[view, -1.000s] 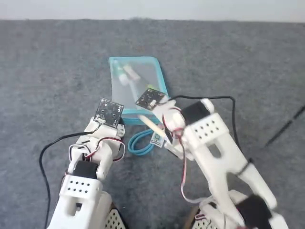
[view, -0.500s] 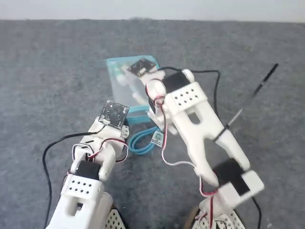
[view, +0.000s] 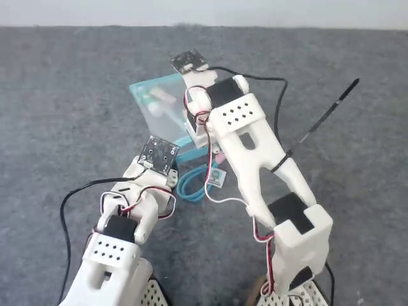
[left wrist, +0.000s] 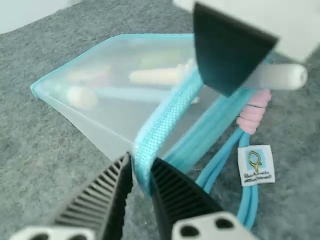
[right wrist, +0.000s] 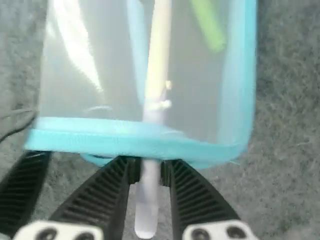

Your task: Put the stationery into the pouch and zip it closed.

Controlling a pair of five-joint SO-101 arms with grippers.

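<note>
While the translucent pouch lies on the grey carpeted table, the left gripper pinches the turquoise zipper band at the pouch's open mouth, its jaws closed tight on the fabric. The right gripper is clamped on a white pen, whose front half sits inside the pouch near a green stick-shaped item, while its rear end pokes out between the jaws. A blue cord with a small tag lies just beside the mouth.
</note>
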